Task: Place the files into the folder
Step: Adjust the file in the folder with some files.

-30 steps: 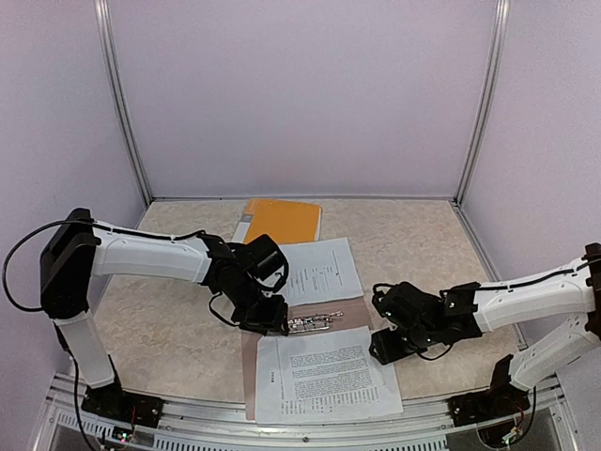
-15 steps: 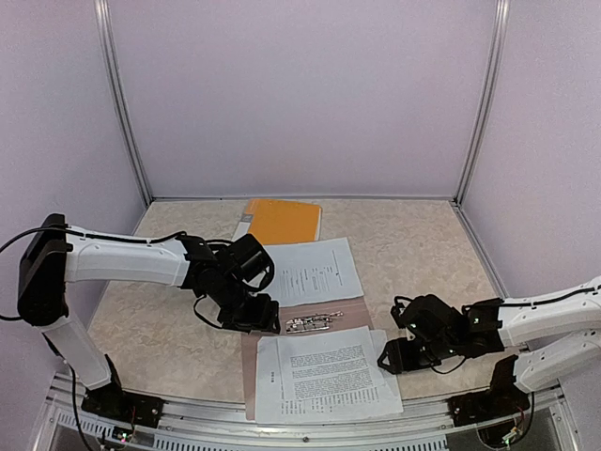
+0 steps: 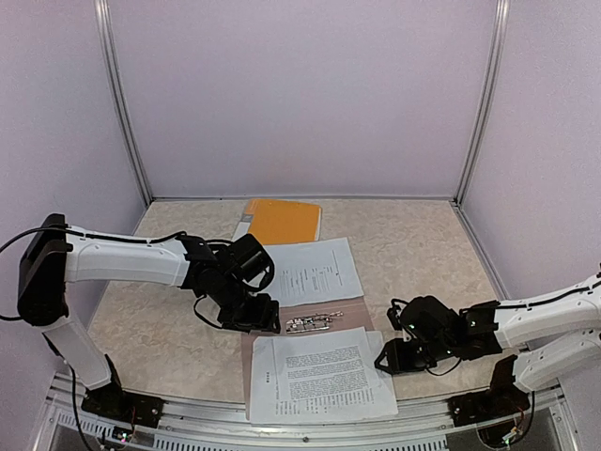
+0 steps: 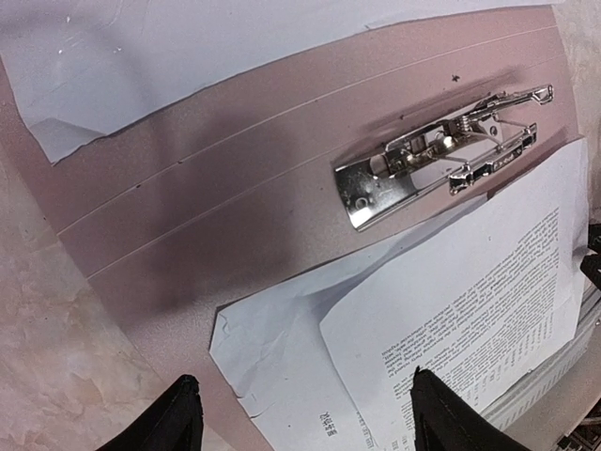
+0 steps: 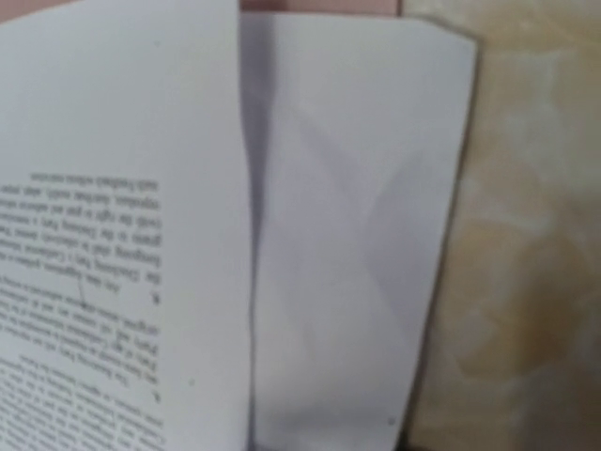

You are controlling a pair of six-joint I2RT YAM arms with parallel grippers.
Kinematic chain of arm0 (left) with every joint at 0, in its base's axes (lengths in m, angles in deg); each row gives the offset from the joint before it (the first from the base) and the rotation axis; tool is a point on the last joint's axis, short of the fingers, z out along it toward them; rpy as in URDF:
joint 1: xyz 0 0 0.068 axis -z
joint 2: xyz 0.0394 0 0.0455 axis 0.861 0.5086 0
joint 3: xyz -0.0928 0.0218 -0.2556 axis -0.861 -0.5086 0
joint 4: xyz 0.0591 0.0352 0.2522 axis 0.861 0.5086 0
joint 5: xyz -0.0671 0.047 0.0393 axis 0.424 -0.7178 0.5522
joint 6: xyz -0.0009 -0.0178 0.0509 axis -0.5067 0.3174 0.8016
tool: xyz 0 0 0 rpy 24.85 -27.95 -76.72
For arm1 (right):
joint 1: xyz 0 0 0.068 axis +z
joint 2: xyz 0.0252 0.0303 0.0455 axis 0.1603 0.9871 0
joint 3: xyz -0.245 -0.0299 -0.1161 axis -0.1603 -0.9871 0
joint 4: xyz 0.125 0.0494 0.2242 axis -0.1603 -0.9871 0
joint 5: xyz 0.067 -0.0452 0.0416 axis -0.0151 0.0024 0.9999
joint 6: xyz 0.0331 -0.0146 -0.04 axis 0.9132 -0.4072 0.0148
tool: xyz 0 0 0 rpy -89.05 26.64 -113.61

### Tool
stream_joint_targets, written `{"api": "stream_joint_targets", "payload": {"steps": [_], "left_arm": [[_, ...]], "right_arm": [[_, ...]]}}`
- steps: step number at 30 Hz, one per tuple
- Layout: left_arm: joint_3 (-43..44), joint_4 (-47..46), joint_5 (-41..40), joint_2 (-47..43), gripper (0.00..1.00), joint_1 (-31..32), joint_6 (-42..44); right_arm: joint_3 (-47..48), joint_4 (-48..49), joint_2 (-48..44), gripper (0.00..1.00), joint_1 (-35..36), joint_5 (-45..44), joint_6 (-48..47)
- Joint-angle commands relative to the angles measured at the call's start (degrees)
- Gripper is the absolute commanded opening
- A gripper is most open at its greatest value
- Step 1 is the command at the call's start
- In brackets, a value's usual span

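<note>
step: files (image 3: 319,376) lie on near half of open folder (image 4: 235,188), beside lever clip (image 4: 441,160). left end effector (image 4: 302,430) spread apart, empty. right end effector (image 3: 387,357) at sheets' right edge, grip unclear. next, probably: square the sheets toward the clip.

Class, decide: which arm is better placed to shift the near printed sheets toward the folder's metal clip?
Probably the right: the right tool sits at the right edge of the near sheets, while the left tool hovers open beside the metal clip.
</note>
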Motion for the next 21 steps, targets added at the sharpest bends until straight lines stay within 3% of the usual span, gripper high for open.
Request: {"api": "stream_joint_targets", "payload": {"steps": [1, 13, 21], "left_arm": [[0.3, 0.2, -0.5, 0.3, 0.72, 0.3, 0.4], [-3.2, 0.5, 0.2, 0.1, 0.73, 0.4, -1.6], [-5.4, 1.1, -0.7, -1.3, 0.73, 0.6, -3.0]], "right_arm": [[0.7, -0.9, 0.8, 0.35, 0.0, -1.9, -0.3], [4.4, -0.8, 4.5, 0.15, 0.0, -3.9, -2.7], [5.8, -0.5, 6.0, 0.09, -0.1, -4.7, -3.6]]}}
